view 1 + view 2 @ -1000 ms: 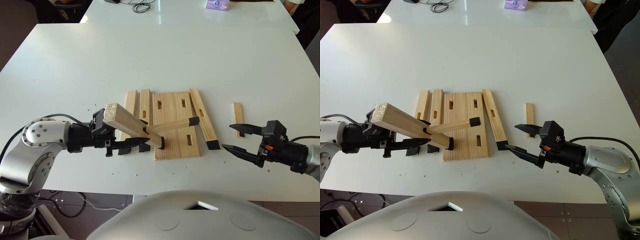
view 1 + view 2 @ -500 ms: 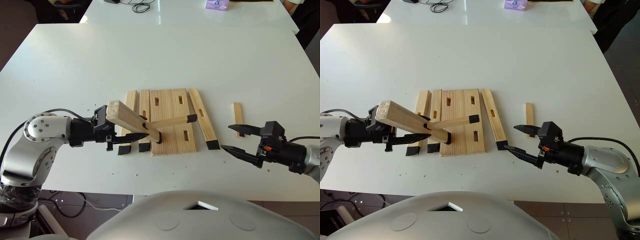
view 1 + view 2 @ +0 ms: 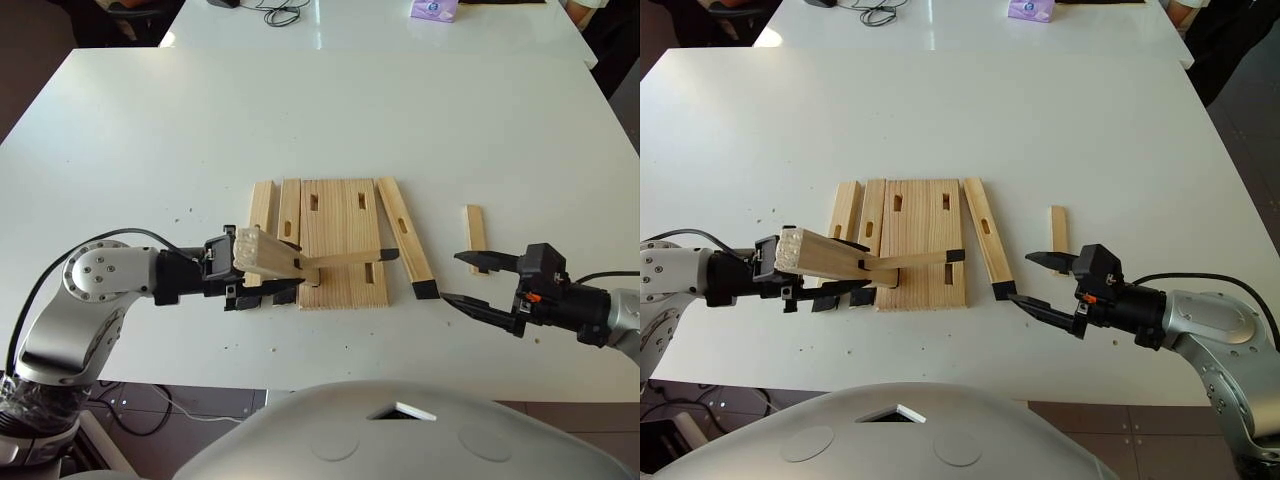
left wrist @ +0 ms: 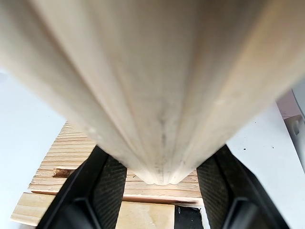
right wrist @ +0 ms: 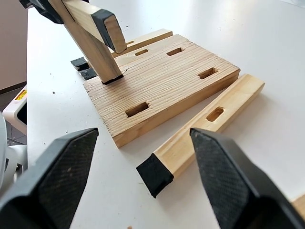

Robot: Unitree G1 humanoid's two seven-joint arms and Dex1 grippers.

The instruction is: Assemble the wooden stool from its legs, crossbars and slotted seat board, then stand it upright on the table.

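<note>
Right wrist view: leg [image 5: 94,47] tip on seat board [image 5: 167,82]

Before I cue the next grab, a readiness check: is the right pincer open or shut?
Open: right pincer, jaws wide apart, nothing between them.

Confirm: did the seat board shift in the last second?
Yes. The seat board slid toward the robot's left, widening the gap at its near end to the loose leg on its right, which stayed put.
</note>
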